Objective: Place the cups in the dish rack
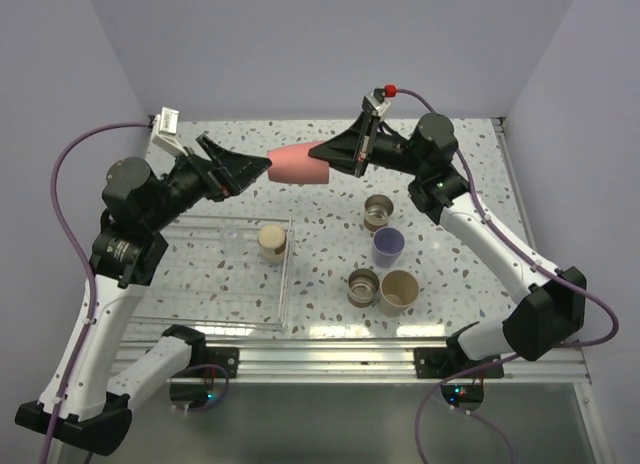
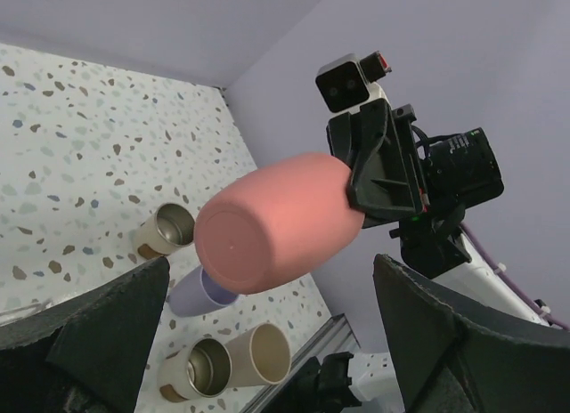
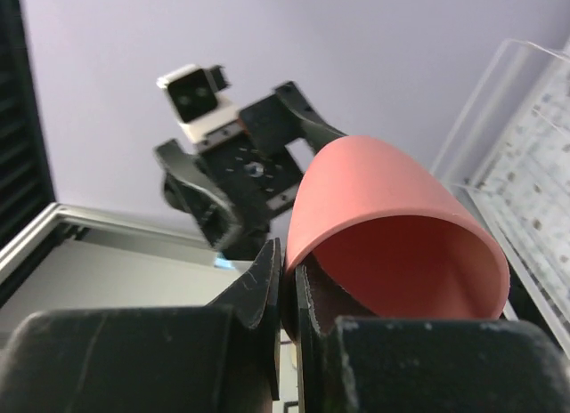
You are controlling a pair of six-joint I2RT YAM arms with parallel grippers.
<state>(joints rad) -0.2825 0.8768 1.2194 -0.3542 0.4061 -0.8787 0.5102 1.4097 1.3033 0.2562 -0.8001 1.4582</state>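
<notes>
My right gripper (image 1: pixel 337 156) is shut on the rim of a coral red cup (image 1: pixel 299 164) and holds it sideways in the air, base pointing left. In the right wrist view the jaws (image 3: pixel 287 279) pinch the cup's wall (image 3: pixel 392 217). My left gripper (image 1: pixel 250 174) is open and empty, and its fingers (image 2: pixel 98 333) stand either side of the cup's base (image 2: pixel 276 222) without touching it. The clear dish rack (image 1: pixel 200 304) lies at front left. It holds a tan-banded cup (image 1: pixel 272 242) and a clear cup (image 1: pixel 232 236).
Several cups stand on the speckled table right of the rack: a metallic one (image 1: pixel 378 212), a lavender one (image 1: pixel 387 246), another metallic one (image 1: pixel 363 286) and a cream-beige one (image 1: pixel 398 291). An aluminium rail (image 1: pixel 330 359) runs along the near edge.
</notes>
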